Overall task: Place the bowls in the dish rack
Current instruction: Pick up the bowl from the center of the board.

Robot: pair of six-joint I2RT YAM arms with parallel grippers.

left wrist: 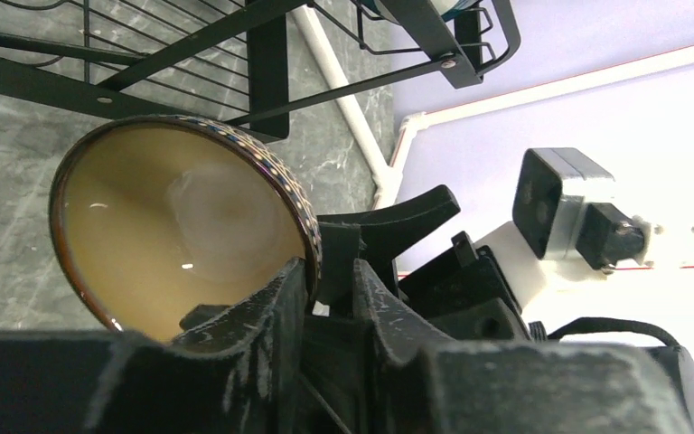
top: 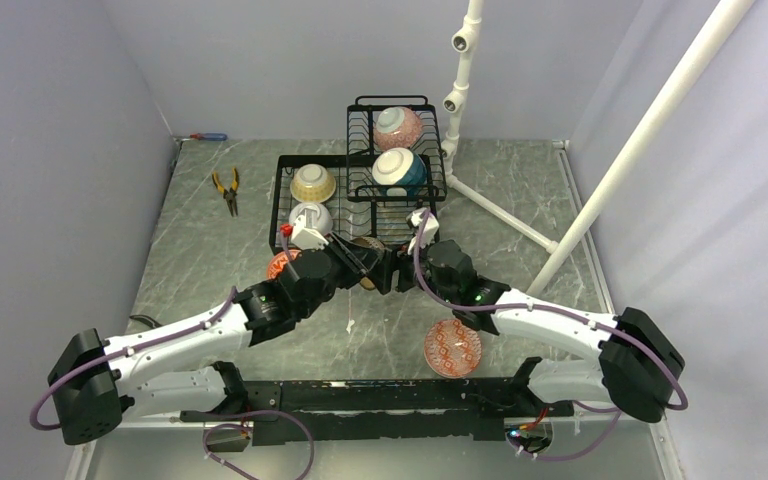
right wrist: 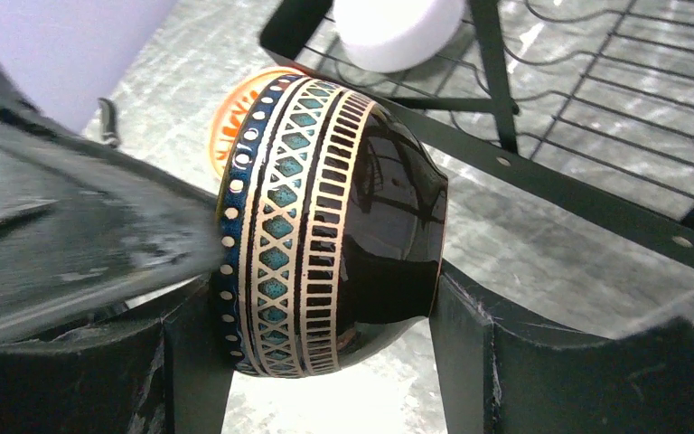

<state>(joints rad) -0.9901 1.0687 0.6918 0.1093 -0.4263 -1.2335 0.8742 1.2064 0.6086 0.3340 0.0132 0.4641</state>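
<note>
Grey marbled bench (top: 210,280) boxed by plain lavender walls (top: 50,150); white pipe stand (top: 641,140) at right, evenly lit.

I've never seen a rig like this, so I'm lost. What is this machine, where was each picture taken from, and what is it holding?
Two robot arms are bolted to a table, each ending in a two-finger gripper. The wide picture looks down from above; the other two come from cameras on the wrists. The black dish rack holds a cream bowl, a white bowl, a pink bowl and a teal-and-white bowl. A red-patterned bowl, an orange bowl and pliers lie on the table. The right gripper clamps a dark patterned bowl; the left gripper straddles its rim.
</note>
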